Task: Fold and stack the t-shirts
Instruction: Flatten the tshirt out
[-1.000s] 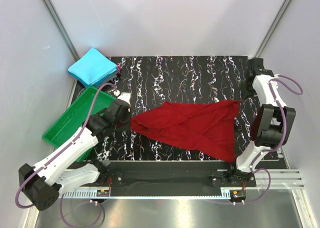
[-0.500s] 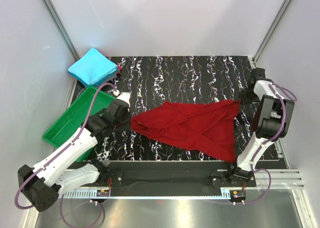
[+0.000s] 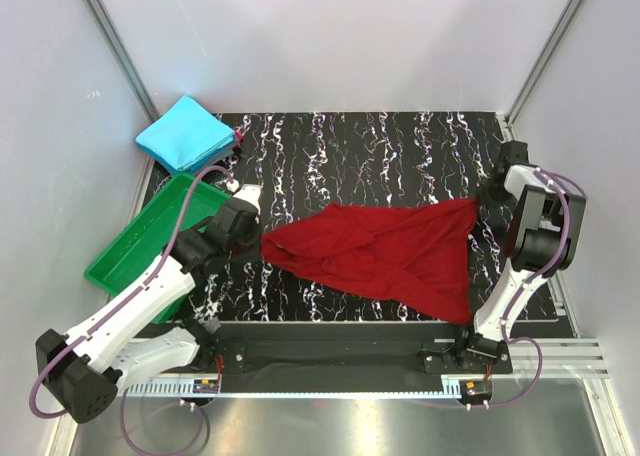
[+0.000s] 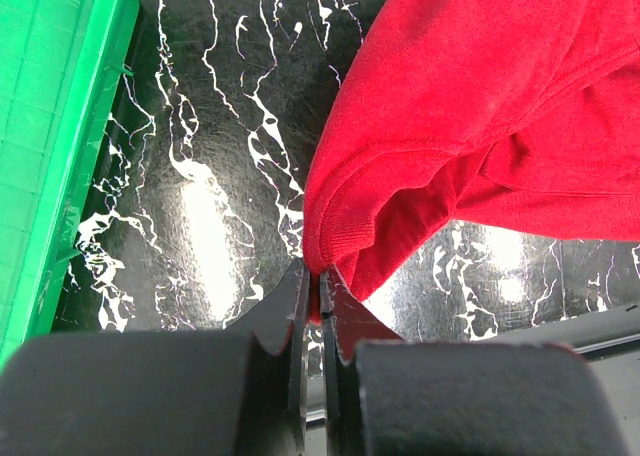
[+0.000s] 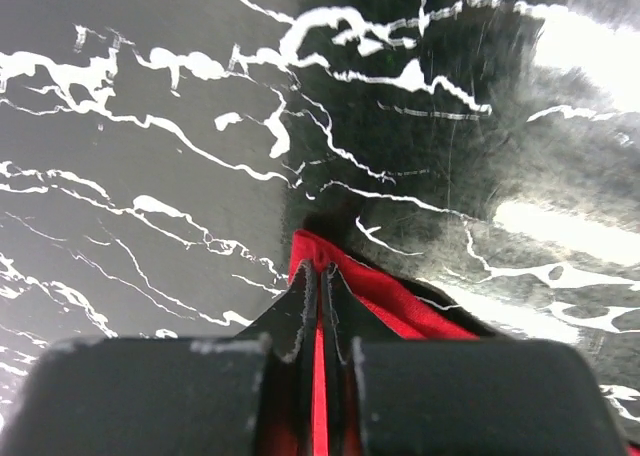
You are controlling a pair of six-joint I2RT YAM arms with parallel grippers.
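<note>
Left wrist view first: your left gripper (image 4: 312,279) has its two black fingers pinched tight on the hemmed corner of the soft dark red cloth t-shirt (image 4: 480,106). There's only a sliver of gap between the tips, and the red edge is caught right in it. The right wrist view is the same deal. Your right gripper (image 5: 318,276) is clamped on a thin point of that red fabric, which pokes out just past the tips and runs back under the fingers on the right side. Both grips sit close to the black table top with white marble-like veins (image 5: 150,126). In the top external view the red shirt lies rumpled across the middle of the table, stretched between the two arms. Its left corner is at your left gripper and its far right corner at your right one, with a long flap trailing toward the near edge on the right. It isn't folded. The green plastic tray with a grid bottom (image 3: 125,251) sits just left of the left arm, set at an angle at the table's left edge. Beyond it, at the far left corner, the bright cyan-blue cloth t-shirt (image 3: 188,134) lies folded into a flat square, well apart from the red one.
</note>
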